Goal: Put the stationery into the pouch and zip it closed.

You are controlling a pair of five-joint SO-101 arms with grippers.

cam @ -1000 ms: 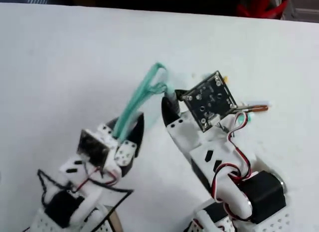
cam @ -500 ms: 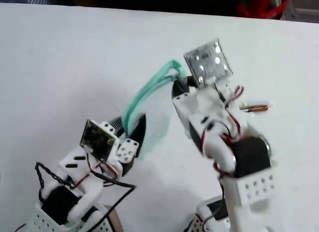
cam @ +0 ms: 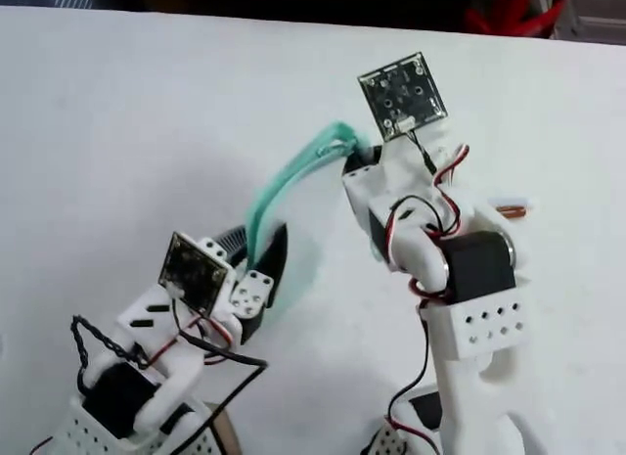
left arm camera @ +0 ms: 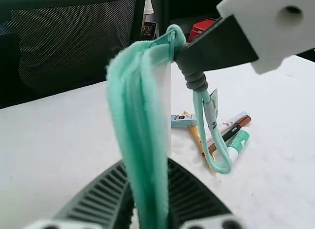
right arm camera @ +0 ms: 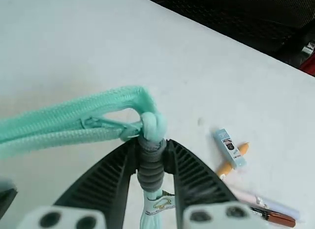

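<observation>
High view: the pouch (cam: 284, 181) hangs taut between the left claw (cam: 256, 264), clamped on its near end, and the right claw (cam: 357, 161); a hard pull could slip it free. Left wrist view: it looks flat, soft, mint-green. Pens (left arm camera: 221, 133) lie on the table (left arm camera: 59, 140) beyond the right claw, so zipping now would likely shut them out. Right wrist view: that claw pinches the grey zipper pull (right arm camera: 149, 165).
</observation>
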